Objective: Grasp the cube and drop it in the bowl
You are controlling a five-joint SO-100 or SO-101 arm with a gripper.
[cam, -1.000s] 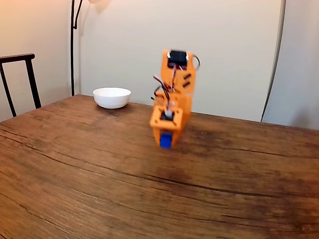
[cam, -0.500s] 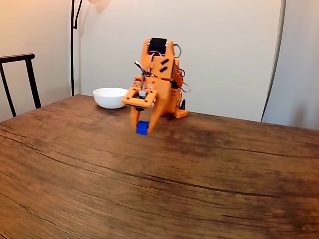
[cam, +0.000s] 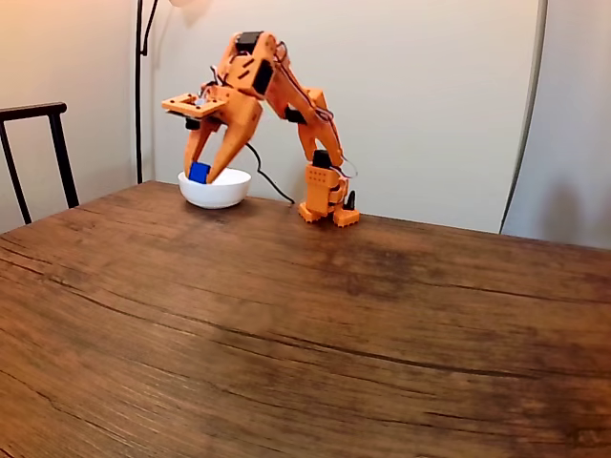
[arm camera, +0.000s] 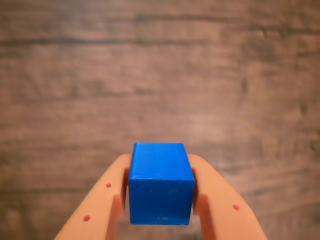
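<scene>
Jaws of the orange gripper (arm camera: pixel 161 212) are clamped on the cube (arm camera: pixel 161 185), one finger pressed flat against each of two opposite side faces, as is seen in the wrist view. In the fixed view the gripper (cam: pixel 202 175) is seen raised, with the cube (cam: pixel 199 173) held between the fingertips high over the table, in front of the bowl (cam: pixel 216 190) and not yet over it, though how far it is from the bowl cannot be told from this angle. The bowl is set on the wooden bench (cam: pixel 286 324) near its far edge, with the arm's base (cam: pixel 325 196) standing just beside it toward the right of the fixed view. The cube is judged to be light and rigid, with faint layered lines on its faces that should offer some grip; its flat parallel sides are the proper place to be held, and that is where it is held now. Little clamping force should be needed. The bowl, by contrast, looks smooth and glossy, and could be nudged easily if touched by the fingers. Carrying the cube to the bowl is judged to be the step in hand.
</scene>
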